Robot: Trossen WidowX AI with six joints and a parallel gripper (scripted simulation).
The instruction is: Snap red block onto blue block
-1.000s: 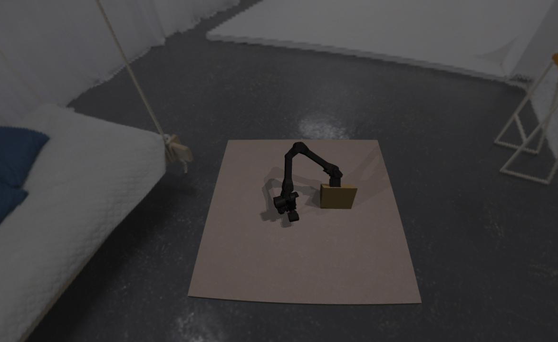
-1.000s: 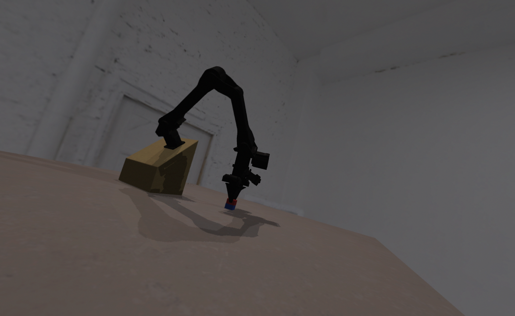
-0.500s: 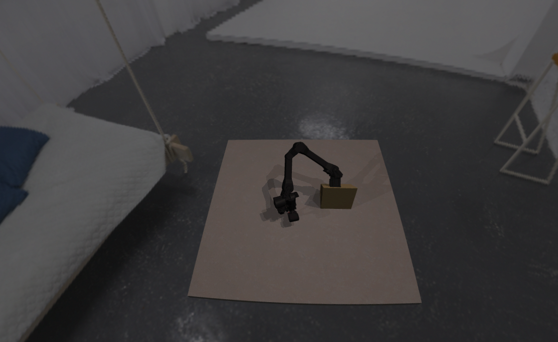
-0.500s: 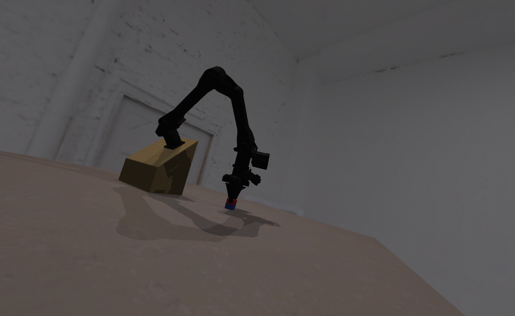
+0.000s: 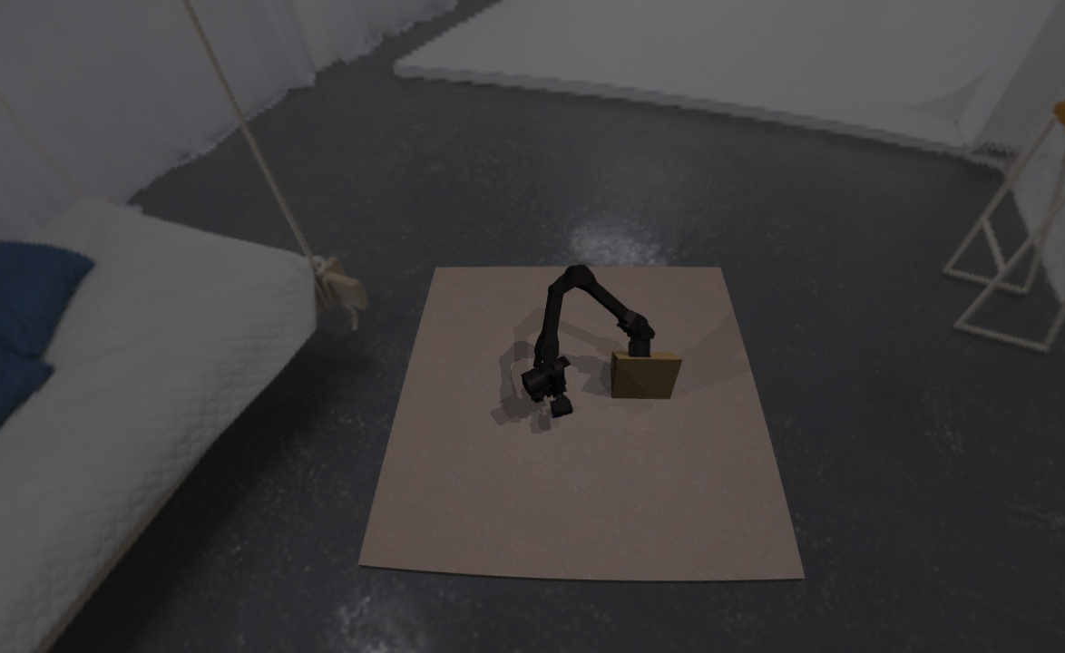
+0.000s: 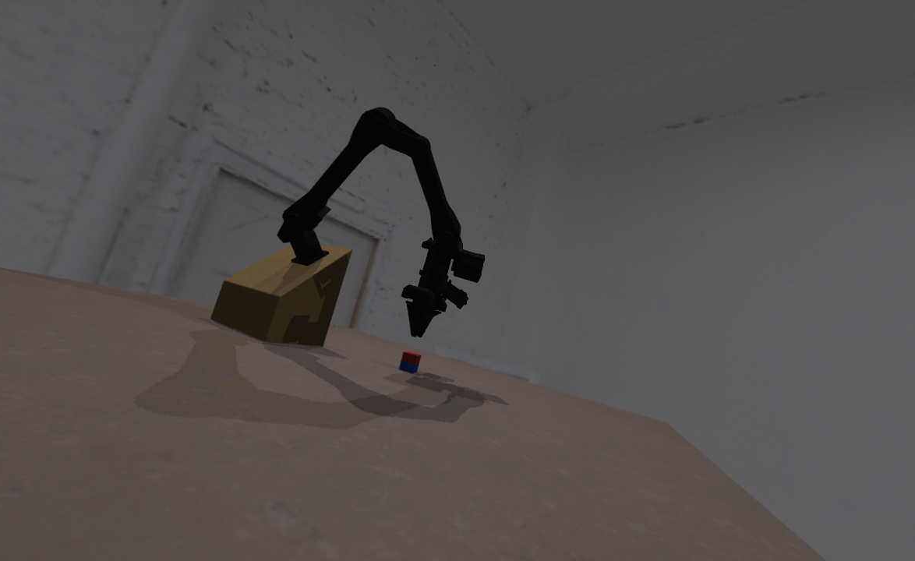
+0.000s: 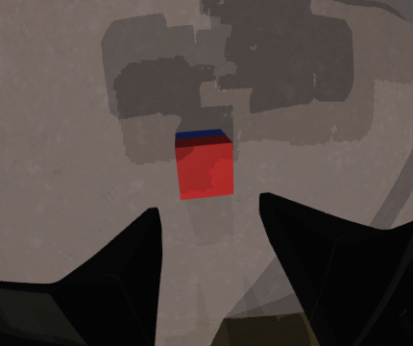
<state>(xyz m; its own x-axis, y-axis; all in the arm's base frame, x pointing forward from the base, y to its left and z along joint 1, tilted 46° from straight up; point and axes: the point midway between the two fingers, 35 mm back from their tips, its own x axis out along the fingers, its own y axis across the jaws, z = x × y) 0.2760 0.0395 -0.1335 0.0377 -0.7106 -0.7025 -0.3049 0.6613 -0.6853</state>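
In the top view, the black jointed arm (image 5: 610,304) (image 6: 335,171) is bent over a pinkish flat slab (image 5: 577,503) (image 6: 377,474) (image 7: 24,192), with its black gripper (image 5: 553,404) (image 6: 416,335) (image 7: 209,210) pointed downward. The blocks are too hidden to be told here.

In the exterior view, the small red cubic block (image 6: 411,356) (image 7: 207,170) is seen below the gripper's tips, apart from them. It is seated flat on the small blue block (image 6: 408,366) (image 7: 200,134), which is rested on the slab. The arm is carried by a tan wooden wedge-shaped base (image 6: 244,307) (image 5: 646,377) (image 7: 264,332), well apart from the gripper.

In the wrist view, the fingers are spread apart and nothing is gripped. The red block's top is faced up towards the gripper; its near edge is roughly parallel to the line between the fingertips. No long axis can be told on its nearly square top. A blue strip is shown past its far edge.
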